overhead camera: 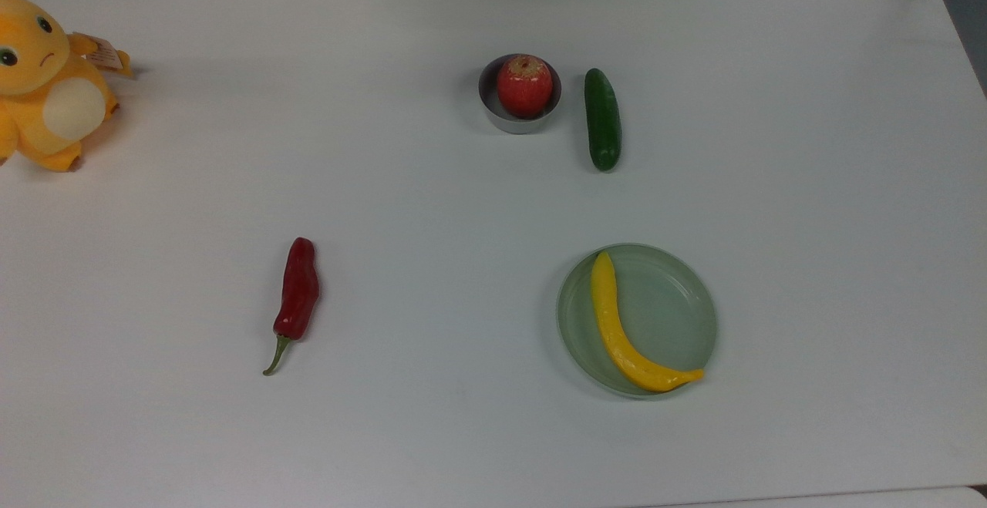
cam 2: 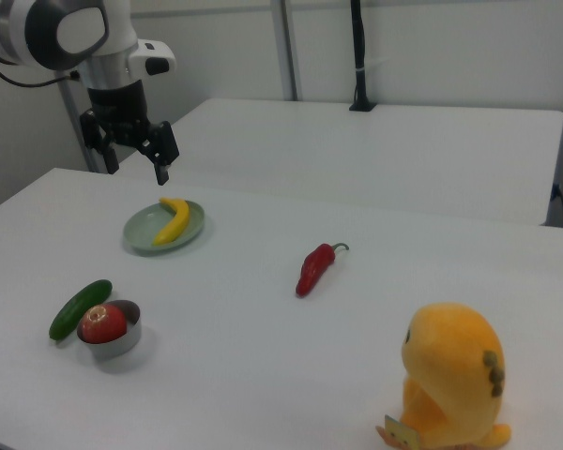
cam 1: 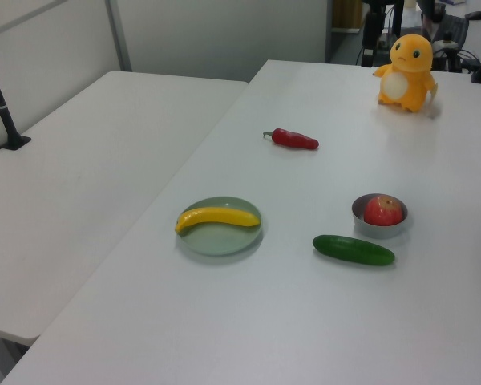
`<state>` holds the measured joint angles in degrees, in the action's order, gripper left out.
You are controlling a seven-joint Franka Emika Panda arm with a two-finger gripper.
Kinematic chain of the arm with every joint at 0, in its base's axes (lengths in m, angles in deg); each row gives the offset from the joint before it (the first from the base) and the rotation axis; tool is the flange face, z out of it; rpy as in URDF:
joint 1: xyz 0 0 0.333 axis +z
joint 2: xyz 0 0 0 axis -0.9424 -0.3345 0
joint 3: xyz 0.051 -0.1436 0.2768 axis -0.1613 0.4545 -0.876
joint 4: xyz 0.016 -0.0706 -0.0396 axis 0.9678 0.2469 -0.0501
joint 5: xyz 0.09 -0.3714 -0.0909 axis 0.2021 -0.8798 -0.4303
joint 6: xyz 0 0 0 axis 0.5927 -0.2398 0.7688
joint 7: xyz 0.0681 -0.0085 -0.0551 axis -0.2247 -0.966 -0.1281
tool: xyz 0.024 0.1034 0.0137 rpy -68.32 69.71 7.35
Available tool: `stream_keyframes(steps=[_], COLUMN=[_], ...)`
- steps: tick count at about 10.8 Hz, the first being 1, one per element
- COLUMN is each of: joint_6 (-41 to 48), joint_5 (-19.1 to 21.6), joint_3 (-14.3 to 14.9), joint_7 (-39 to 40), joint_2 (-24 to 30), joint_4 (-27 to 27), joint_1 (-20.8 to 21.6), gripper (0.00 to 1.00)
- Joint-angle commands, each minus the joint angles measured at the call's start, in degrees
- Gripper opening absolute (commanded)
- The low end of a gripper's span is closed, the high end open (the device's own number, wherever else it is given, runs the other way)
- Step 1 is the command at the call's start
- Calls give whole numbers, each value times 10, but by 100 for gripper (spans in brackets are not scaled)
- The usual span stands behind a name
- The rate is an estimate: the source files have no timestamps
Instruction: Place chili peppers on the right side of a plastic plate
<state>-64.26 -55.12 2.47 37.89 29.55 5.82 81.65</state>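
White laminate covers the table, with a second white table alongside and pale partition walls behind. No writing can be read, not even on the tag of the orange plush toy. The red chili pepper lies on the bare tabletop, well apart from the pale green plastic plate, which holds a yellow banana. In the right view, the gripper hangs above the plate, fingers apart and empty.

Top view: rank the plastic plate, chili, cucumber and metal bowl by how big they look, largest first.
1. plastic plate, clearly widest.
2. chili, stem included, longest of the rest.
3. cucumber, slightly shorter than the chili.
4. metal bowl, smallest across.
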Motion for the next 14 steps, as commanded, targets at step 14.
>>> stream_keyframes(steps=[14], joint_6=[-56], joint_5=[-17], joint_3=[-1], joint_7=[20], joint_2=[-22], joint_4=[17], joint_1=[0], gripper=[100])
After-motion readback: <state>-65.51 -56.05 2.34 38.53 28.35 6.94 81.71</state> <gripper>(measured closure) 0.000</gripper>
